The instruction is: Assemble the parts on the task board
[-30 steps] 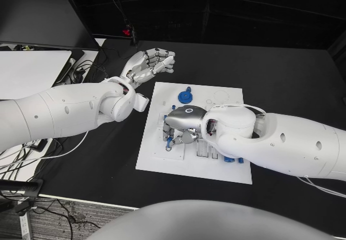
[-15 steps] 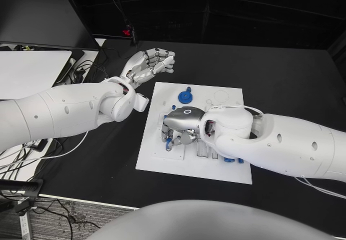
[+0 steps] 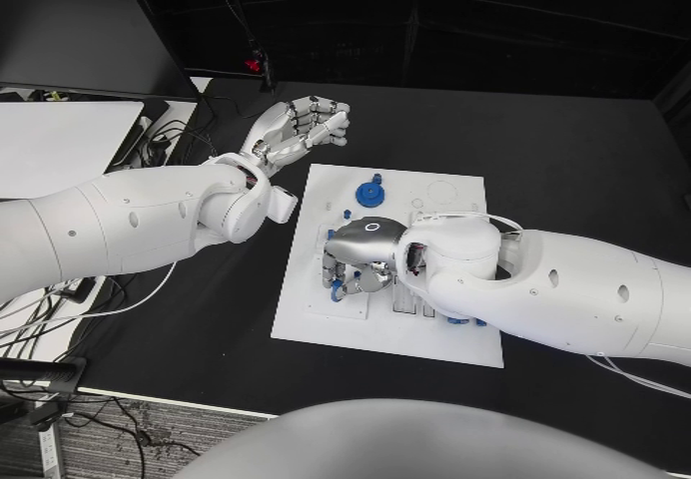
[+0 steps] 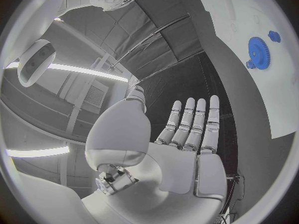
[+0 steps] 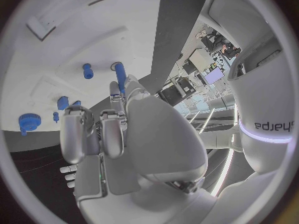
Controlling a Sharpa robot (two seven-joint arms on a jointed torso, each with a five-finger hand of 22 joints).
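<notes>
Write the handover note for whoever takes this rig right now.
Left hand: open, raised over the bare table beyond the board's far left corner, holding nothing.
Right hand: low over the board, fingers curled among the blue parts; whether it grips one cannot be told.
Blue gear sits near the board's far edge; small blue pegs lie loose on the plate.
Done: unclear. Left: assemble the loose parts.

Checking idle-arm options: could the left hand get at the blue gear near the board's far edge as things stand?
Probably yes. The left hand hovers open off the task board's far left corner, and the blue gear lies uncovered; the right hand works nearer the middle.
</notes>
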